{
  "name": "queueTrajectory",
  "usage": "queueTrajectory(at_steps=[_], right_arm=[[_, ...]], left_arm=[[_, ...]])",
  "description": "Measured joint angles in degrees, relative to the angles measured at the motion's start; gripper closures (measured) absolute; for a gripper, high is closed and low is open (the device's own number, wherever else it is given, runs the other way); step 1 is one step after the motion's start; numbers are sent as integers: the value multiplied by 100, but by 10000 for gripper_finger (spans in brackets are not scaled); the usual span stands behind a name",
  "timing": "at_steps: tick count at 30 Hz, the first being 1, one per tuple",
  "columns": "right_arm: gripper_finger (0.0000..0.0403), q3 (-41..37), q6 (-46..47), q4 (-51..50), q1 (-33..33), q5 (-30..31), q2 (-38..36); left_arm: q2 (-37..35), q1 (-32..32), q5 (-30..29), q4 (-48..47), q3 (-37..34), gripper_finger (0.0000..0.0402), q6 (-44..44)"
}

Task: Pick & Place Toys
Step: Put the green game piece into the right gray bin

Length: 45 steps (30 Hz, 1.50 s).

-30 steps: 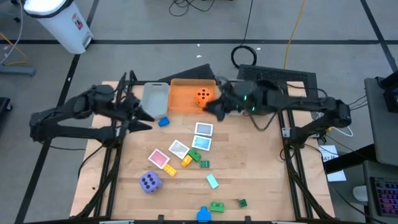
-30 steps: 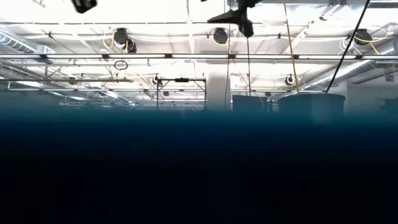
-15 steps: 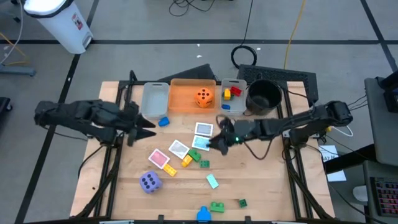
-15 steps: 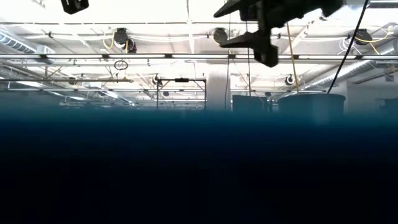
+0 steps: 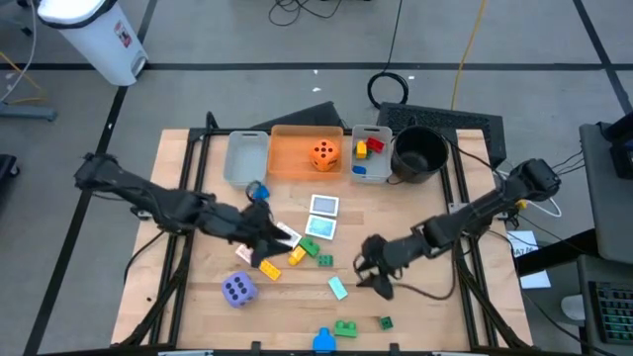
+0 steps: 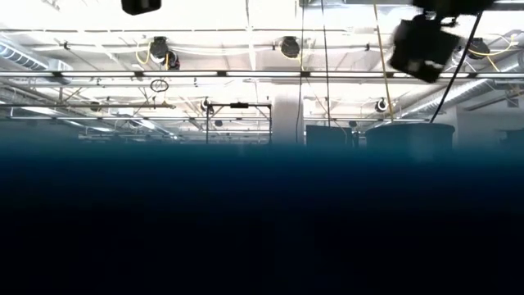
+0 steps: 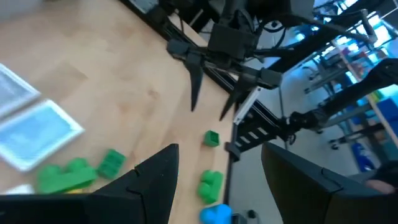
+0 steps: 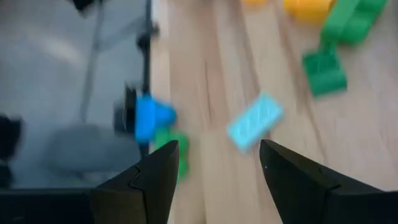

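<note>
Both arms are swinging down from the bins: your right gripper (image 5: 373, 274), jaws apart and empty, is hovering by the light-blue brick (image 5: 337, 288); the left gripper (image 5: 269, 240), also apart, over the cards. You are leaving most toys loose; only the orange die (image 5: 322, 153) and a few bricks at twelve o'clock are binned, the purple die (image 5: 238, 289) at seven is waiting.

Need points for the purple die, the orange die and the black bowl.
purple die (image 5: 237, 289): high view, top face with pips.
orange die (image 5: 323, 154): high view, top face, inside the orange bin.
black bowl (image 5: 403, 161): high view, near rim.
</note>
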Motion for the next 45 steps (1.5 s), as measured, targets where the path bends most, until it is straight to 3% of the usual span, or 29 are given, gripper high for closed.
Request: queueTrajectory(at_steps=[6,10,19,30,35,41,45], right_arm=[[194,834,-711,-1945,757,-84,4],[205,1424,-1184,-2644,1179,439,4],[209,2163,-1975,-2761,1641,622,863],[209,2211,-2500,-2608,1938,605,1620],[209,2211,-2464,-2376,1958,175,2048],[207,2209,-1666,-2404,1836,-151,2350],[186,2211,-1296,-2394,1775,-233,2386]], left_arm=[[671,-204,11,614,0,165,-354],[861,-217,10,702,0,165,-508],[866,-257,4,987,0,165,-576],[859,-484,21,953,0,165,-578],[859,-542,290,861,0,165,-573],[859,-663,454,725,0,165,-502],[859,-668,522,664,0,165,-392]])
